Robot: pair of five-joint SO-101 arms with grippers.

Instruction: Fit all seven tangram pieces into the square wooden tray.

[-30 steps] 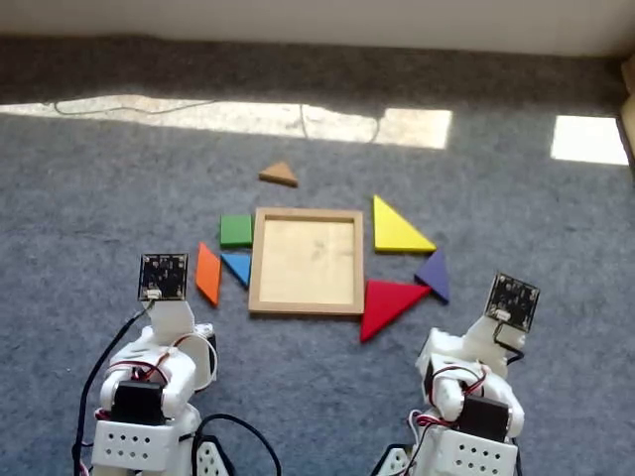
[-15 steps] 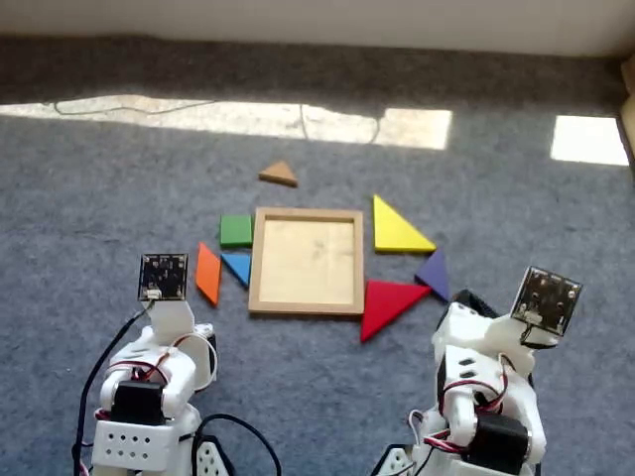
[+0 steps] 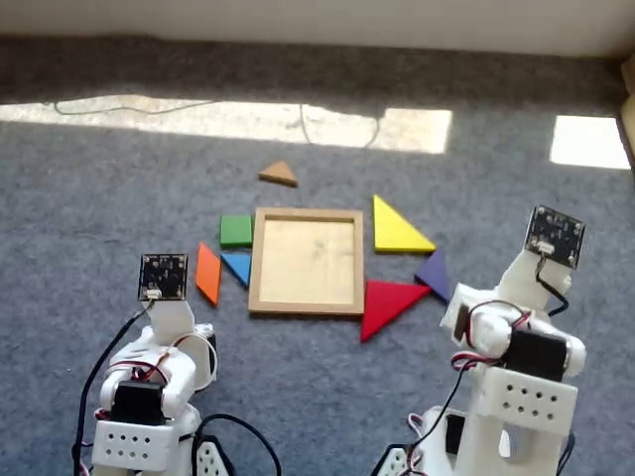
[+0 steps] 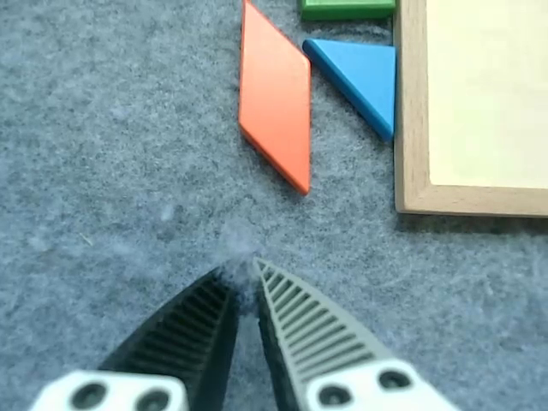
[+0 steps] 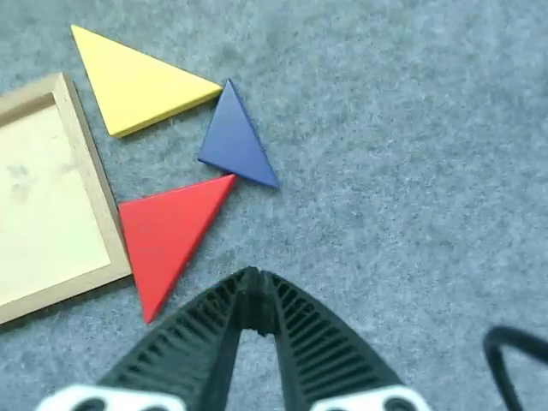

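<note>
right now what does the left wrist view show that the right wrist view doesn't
Left wrist view, not the right: the orange parallelogram, the light blue triangle beside it, an edge of the green square, and the left gripper, shut above bare carpet.

Right wrist view, not the left: the yellow triangle, dark blue triangle, red triangle, the shut right gripper and a loop of black cable.

Both: part of the wooden tray, with nothing in the part seen, and the grey carpet.
</note>
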